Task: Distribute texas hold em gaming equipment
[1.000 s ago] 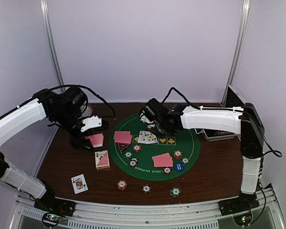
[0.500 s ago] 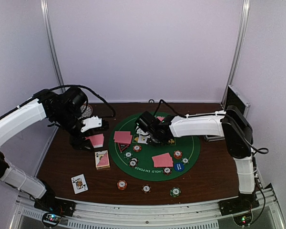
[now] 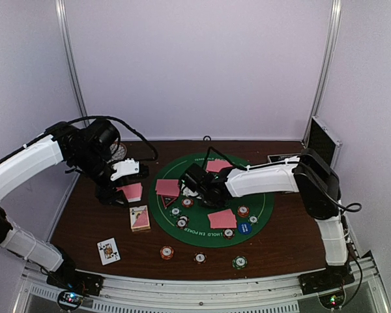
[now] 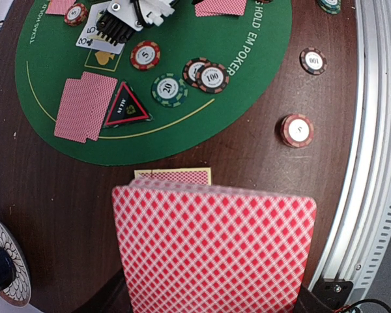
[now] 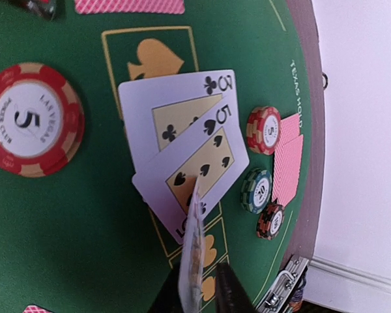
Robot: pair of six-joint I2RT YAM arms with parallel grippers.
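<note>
My left gripper is shut on a fanned stack of red-backed playing cards, held above the table left of the green mat. My right gripper hangs low over the mat with one card standing edge-on between its fingers. That card rests against the left finger, and a thin gap shows at the right finger, so the jaws are slightly open. Under it lie a face-up three of clubs and five of spades. A red triangle and face-down pairs lie on the mat.
Striped chips sit on the mat and on the wood near the front edge. A card box and a face-up card lie left of the mat. The chip case stands at the back right.
My right arm has swung left and down across the mat to the face-up cards, and its jaws have started to part. The left arm and its stack have not moved.
</note>
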